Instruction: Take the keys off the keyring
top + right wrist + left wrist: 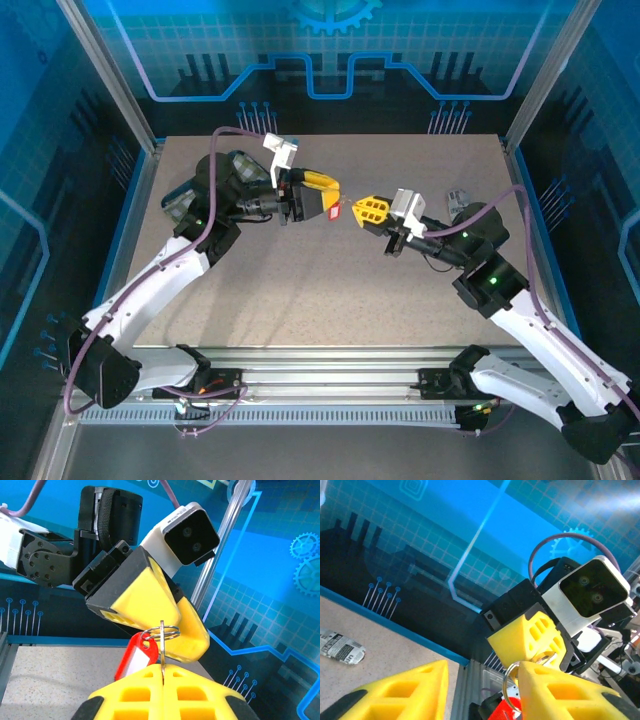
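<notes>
- Two arms meet above the middle of the desk [300,300] in the top view, elbows bent outward and wrists about level; the left gripper [335,197] points right, the right gripper [362,211] points left, and their tips are near each other.
- Between those tips I see the keyring [334,212] as a mere red fleck, held up off the desk.
- My left wrist camera adds what the top view cannot: the left jaws stand spread wide, gripping nothing; the metal ring [505,684] sits just beside the inner face of one yellow finger.
- My right wrist camera shows the right jaws pressed together, pinching a thin metal strip that I take for the key [162,655] seen edge-on; the ring loops through it near its top, and the red tag [137,655] hangs to its left, in front of a left finger.
- From the left wrist I also see a grey-and-black patterned cylinder [340,647] lying on the desk by the far wall; its print is too blurred to read.
</notes>
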Controlling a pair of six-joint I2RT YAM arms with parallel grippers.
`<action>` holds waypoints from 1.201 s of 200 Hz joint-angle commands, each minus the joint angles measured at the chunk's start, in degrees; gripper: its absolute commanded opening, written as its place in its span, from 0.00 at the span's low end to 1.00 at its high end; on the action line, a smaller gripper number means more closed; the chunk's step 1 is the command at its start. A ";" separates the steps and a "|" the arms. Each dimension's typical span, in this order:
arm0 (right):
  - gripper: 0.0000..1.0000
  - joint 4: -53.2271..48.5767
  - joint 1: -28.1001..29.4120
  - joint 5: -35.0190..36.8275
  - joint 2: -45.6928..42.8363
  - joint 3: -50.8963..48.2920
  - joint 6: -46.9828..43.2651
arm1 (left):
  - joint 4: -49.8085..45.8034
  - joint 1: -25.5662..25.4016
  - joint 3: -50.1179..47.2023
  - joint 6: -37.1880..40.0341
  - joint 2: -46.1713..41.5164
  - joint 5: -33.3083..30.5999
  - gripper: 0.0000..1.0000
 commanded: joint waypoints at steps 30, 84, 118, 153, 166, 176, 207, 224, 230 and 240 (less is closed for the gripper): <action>0.00 -1.11 -3.89 -3.66 0.17 1.36 4.79 | -5.02 2.76 -1.70 5.20 -3.66 -8.83 0.57; 0.00 -1.35 -8.63 -10.56 1.67 1.18 8.67 | -8.98 4.34 -0.50 5.15 -3.35 -11.09 0.63; 0.00 1.69 -12.45 -16.57 3.78 0.75 12.67 | -9.92 4.79 0.04 5.17 -2.84 -10.73 0.70; 0.00 3.49 -14.60 -20.65 6.34 1.28 15.49 | -14.13 5.05 2.51 7.54 -0.65 -8.77 0.71; 0.00 3.19 -15.18 -21.84 6.82 1.66 15.72 | -12.67 5.25 2.23 7.41 0.09 -7.07 0.71; 0.00 3.46 -16.02 -23.68 7.15 1.78 16.16 | -11.58 5.36 2.50 6.56 0.96 -4.87 0.71; 0.00 10.61 -18.94 -32.29 8.51 0.90 21.77 | -9.50 5.31 5.34 2.45 4.71 3.19 0.69; 0.00 17.41 -20.36 -34.93 8.76 -1.00 26.18 | -7.93 5.08 6.06 0.87 5.77 6.03 0.68; 0.00 19.40 -20.84 -35.60 9.01 -1.42 27.77 | -8.02 4.85 6.46 0.86 6.04 6.87 0.68; 0.00 21.29 -21.30 -36.42 9.59 -1.63 29.63 | -8.21 4.22 6.94 1.19 6.39 7.96 0.67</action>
